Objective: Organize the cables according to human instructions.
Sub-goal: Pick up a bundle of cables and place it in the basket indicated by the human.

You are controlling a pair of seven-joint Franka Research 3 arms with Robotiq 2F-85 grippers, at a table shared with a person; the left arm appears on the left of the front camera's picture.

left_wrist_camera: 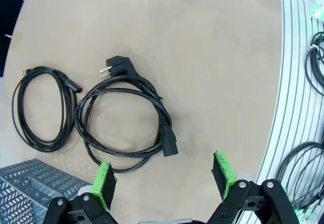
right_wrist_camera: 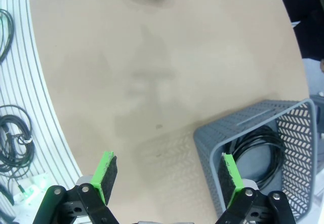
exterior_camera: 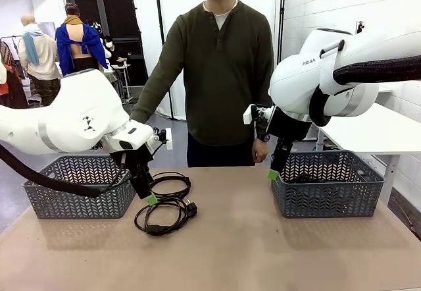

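Black coiled cables (left_wrist_camera: 169, 143) under the wide, empty left end effector (left_wrist_camera: 162, 165); right end effector (right_wrist_camera: 167, 158) wide too

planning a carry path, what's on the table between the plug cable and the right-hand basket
Bare tabletop, seen in the front view, from the plug cable to the right-hand basket; the open right gripper hangs at that basket's corner.

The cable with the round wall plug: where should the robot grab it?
Probably where the loops of the cable bunch beside the chunky connector, coming straight down with the left gripper: the coil lies flat on the table, too wide to span.
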